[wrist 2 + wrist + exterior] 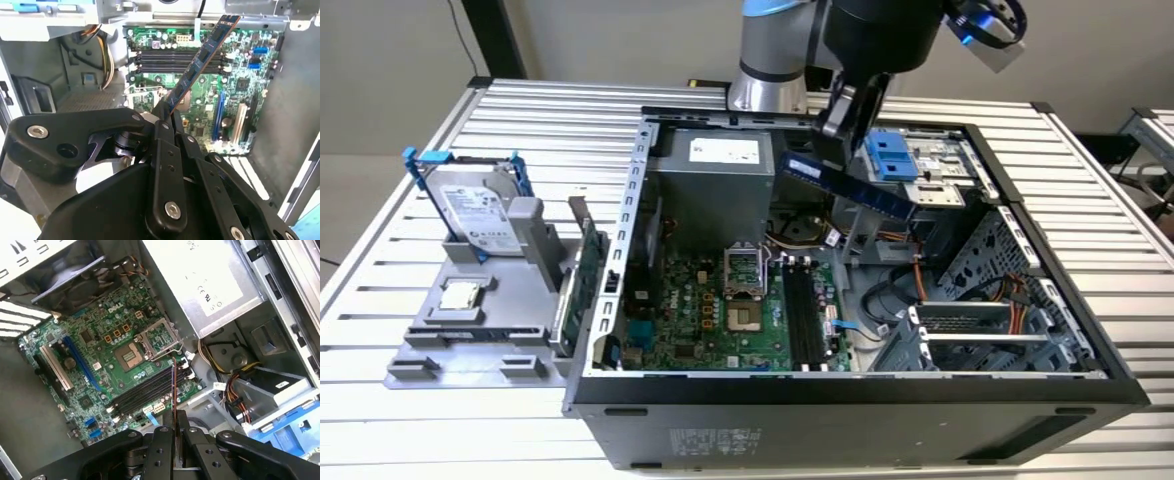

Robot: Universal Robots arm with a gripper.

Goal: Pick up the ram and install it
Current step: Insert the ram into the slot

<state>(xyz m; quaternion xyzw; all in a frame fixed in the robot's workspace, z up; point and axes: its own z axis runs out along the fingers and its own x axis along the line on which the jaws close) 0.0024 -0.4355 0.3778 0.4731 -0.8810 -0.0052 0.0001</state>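
You are clenching the gripper on the middle part of the ram, likely light, stiff and fragile, slanting toward four o'clock in the exterior view.

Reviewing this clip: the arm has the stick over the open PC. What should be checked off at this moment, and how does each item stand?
1. Grip: the hand is shut on the middle part of the ram. Ok.
2. Clearance: in the exterior view the ram is in the air above the open case, touching nothing. Ok.
3. Memory slots free: no stick sits in them in both wrist views. Ok.
4. Alignment: the ram slopes and, in the second wrist view, crosses the slots at an angle. Not ok.
5. Cables: beside the slots, not across them. Ok.
6. Ram sitting square in the hand: cannot tell.
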